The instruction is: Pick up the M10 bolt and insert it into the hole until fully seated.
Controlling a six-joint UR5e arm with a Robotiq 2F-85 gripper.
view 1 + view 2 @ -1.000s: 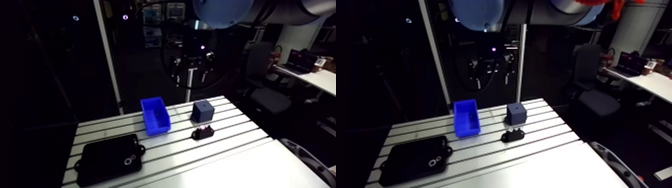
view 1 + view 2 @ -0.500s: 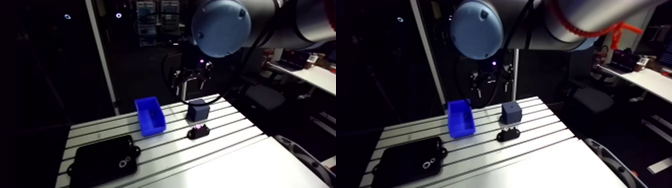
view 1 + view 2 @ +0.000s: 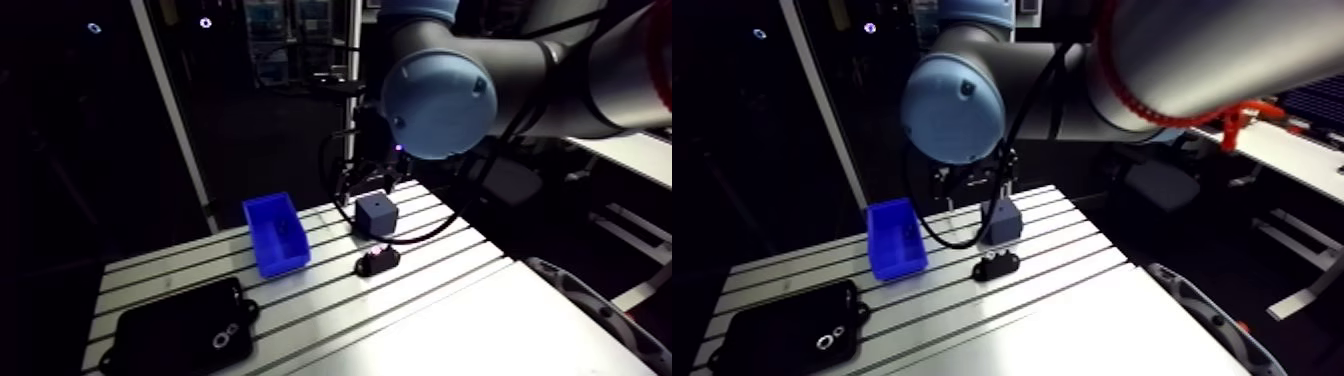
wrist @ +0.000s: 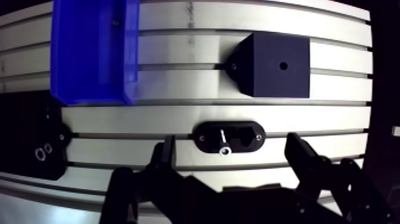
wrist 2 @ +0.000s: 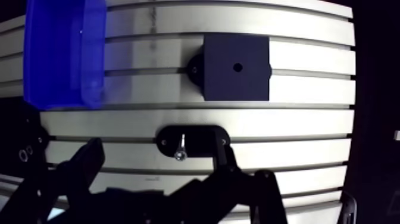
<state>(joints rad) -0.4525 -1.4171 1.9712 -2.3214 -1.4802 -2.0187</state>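
Right, biggest first: one slotted table (image 3: 330,300) fills the lower half of the arm view, and the arm's blue-capped joint (image 3: 440,100) looms upper right. It looks larger than earlier because the arm has moved. The pieces on the table keep their earlier layout. One black plate (image 3: 180,335) sits lower left, its near edge cut by the frame. One blue bin (image 3: 275,232) stands left of centre, with a small dark speck (image 3: 283,228) inside that I can't identify. One dark cube (image 3: 377,212) sits right of centre, a single hole (image 4: 283,65) in its top face. One black oval holder (image 3: 376,261) lies just in front of it. The gripper (image 4: 232,149) is dim in the arm view, lower than earlier and now close behind the cube. The wrist view settles its state: two fingers (image 4: 163,161) spread wide, gripping nothing, with the holder showing in the gap between them. One silvery M10 bolt (image 4: 223,142) stands upright in that holder, brighter end toward the gripper, untouched. Two small rings (image 4: 40,154) sit on the plate, half lost in shadow beside the left finger.
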